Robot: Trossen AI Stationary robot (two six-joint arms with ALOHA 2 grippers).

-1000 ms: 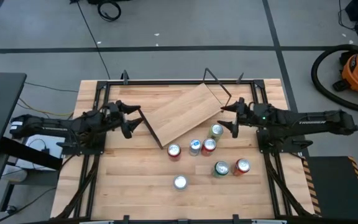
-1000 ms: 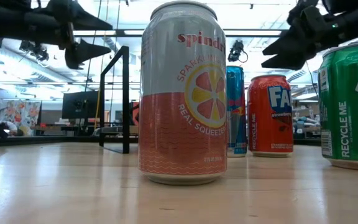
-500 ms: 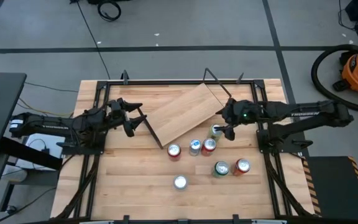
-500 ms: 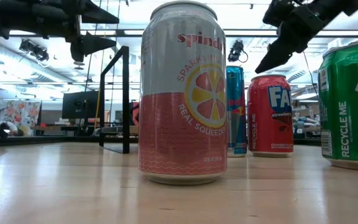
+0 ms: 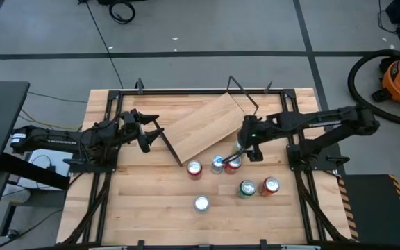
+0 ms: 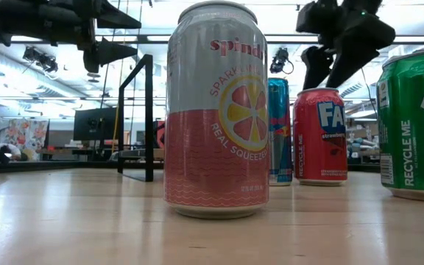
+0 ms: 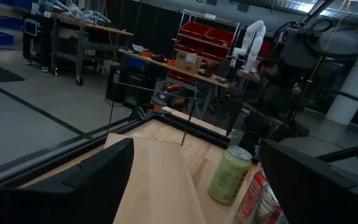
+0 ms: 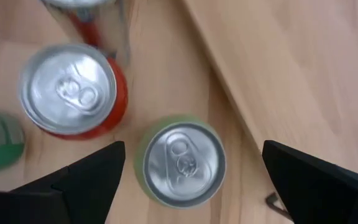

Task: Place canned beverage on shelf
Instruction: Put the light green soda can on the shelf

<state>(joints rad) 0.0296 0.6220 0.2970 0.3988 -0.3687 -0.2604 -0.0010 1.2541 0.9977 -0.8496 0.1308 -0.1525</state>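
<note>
The light-green can (image 8: 182, 163) stands upright on the table beside the shelf board's near long edge; it also shows in the high view (image 5: 239, 146). My right gripper (image 8: 191, 180) hangs open above it, pointing down, a finger off to each side, touching nothing; it also shows in the high view (image 5: 250, 150). The shelf (image 5: 203, 125) is a light-wood board lying askew on the table, with black rod frames at both short ends. My left gripper (image 5: 151, 130) is open and empty, just off the shelf's left end.
Several more cans stand near the shelf: a red one (image 5: 233, 163), a blue one (image 5: 218, 164), a red-and-white one (image 5: 194, 169), a green one (image 5: 247, 187), another red one (image 5: 271, 185) and the Spindrift can (image 5: 201, 203) nearest the front edge.
My right gripper has gone toward the table's left and near edges, from beside the shelf's right end to above the light-green can, and has tipped from level to pointing down. No can has moved.
</note>
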